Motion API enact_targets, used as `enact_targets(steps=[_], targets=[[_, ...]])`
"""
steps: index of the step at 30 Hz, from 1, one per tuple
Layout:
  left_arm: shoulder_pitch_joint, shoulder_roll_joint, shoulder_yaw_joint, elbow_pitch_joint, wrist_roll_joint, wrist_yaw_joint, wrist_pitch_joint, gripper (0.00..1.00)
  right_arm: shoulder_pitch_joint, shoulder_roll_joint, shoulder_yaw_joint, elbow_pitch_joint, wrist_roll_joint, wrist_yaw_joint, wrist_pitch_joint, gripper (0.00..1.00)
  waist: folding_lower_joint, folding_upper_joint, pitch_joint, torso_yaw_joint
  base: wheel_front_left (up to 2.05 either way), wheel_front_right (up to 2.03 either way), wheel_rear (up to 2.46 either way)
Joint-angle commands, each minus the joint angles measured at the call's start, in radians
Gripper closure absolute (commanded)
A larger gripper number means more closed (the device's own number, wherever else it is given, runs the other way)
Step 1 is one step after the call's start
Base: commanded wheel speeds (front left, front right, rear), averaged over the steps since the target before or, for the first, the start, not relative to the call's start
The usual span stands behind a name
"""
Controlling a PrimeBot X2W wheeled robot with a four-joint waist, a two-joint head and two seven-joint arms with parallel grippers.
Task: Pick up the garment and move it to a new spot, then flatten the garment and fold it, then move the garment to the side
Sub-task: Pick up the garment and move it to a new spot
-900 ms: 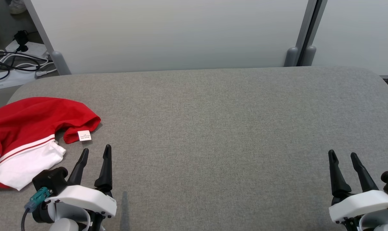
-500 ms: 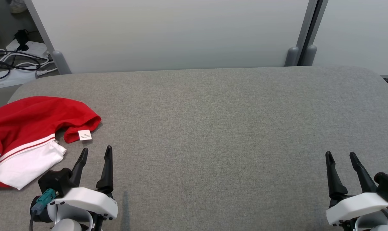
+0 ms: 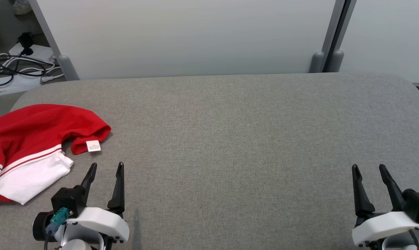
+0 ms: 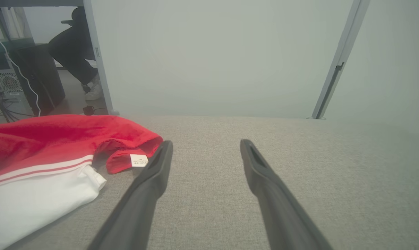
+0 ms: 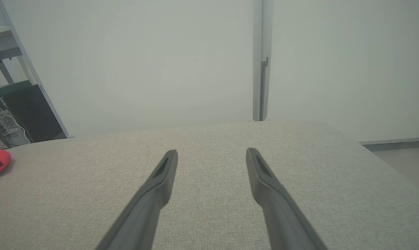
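soft cloth garment, coarse woven tabletop

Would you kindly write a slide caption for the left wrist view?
Open left hand above the grey padded surface, beside a crumpled red-and-white garment whose label faces up.

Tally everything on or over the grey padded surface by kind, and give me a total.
Garments: 1, the red and white garment, crumpled at the left edge
Grippers: 2, the left gripper and the right gripper, both open and holding nothing
Total: 3
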Motion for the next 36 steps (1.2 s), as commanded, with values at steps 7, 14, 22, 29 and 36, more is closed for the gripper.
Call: enact_targets(steps=[7, 14, 22, 29, 36], targets=[[-0.078, 0.023, 0.015, -0.004, 0.076, 0.006, -0.021, 0.00, -0.004, -0.011, 0.016, -0.017, -0.080, 0.001, -0.038, 0.00, 0.0000, 0.0000, -0.002, 0.003, 0.00, 0.00, 0.00], [-0.083, 0.021, 0.020, 0.006, 0.066, 0.009, -0.014, 0.00, -0.003, -0.008, 0.014, -0.018, -0.073, 0.001, -0.042, 0.00, 0.0000, 0.0000, -0.002, 0.004, 0.00, 0.00, 0.00], [-0.084, 0.022, 0.022, 0.014, 0.048, 0.014, -0.006, 0.00, -0.001, -0.006, 0.005, -0.024, -0.055, 0.001, -0.042, 0.00, 0.0000, 0.0000, -0.002, 0.010, 0.00, 0.00, 0.00], [-0.096, 0.019, 0.021, 0.020, 0.032, 0.015, -0.007, 0.00, -0.005, -0.012, 0.004, -0.034, -0.052, 0.001, -0.042, 0.00, 0.0000, 0.0000, 0.000, 0.051, 0.00, 0.00, 0.00], [-0.099, 0.019, 0.036, 0.011, 0.013, 0.026, -0.014, 0.00, -0.020, -0.010, 0.028, -0.050, -0.056, 0.001, -0.042, 0.00, 0.0000, 0.0000, 0.013, 0.150, 0.00, 0.00, 0.00]])
